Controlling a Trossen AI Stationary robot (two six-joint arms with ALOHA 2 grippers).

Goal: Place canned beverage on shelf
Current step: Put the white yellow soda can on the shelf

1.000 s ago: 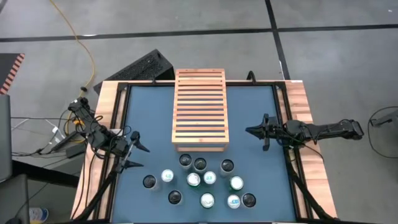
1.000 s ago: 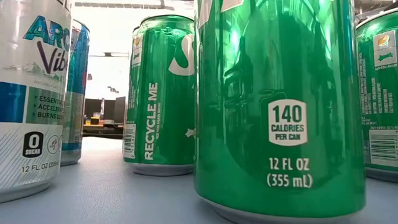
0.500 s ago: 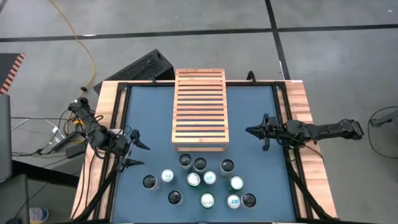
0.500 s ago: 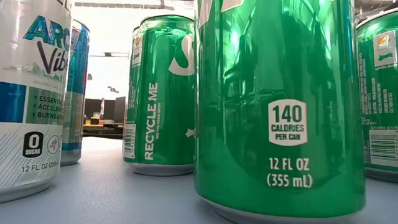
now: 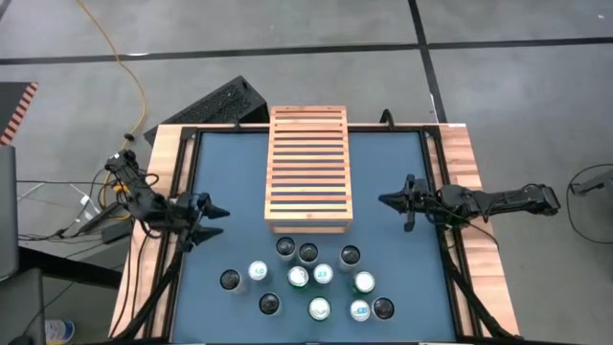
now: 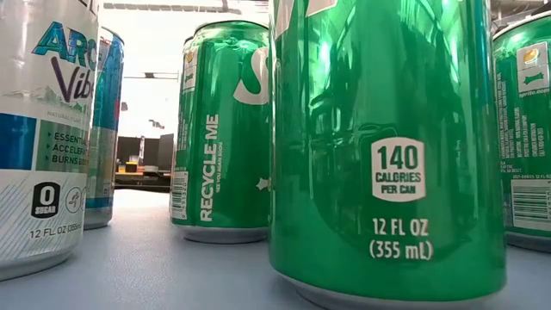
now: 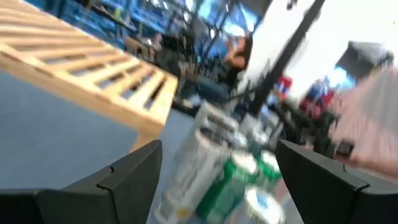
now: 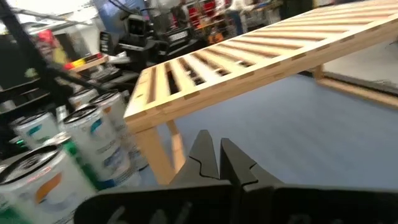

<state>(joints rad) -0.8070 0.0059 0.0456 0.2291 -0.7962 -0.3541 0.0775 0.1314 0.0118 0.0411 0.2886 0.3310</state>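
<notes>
I see the shelf [image 5: 308, 170] lying mid-tabletop [image 5: 230, 182], its long axis running from the far edge toward the cans [image 5: 308, 280], which stand upright in a cluster just off its near end. My left gripper [image 5: 213, 223] hovers left of that end, jaws apart and empty. My right gripper [image 5: 391, 201] waits to the shelf's right, jaws together.
</notes>
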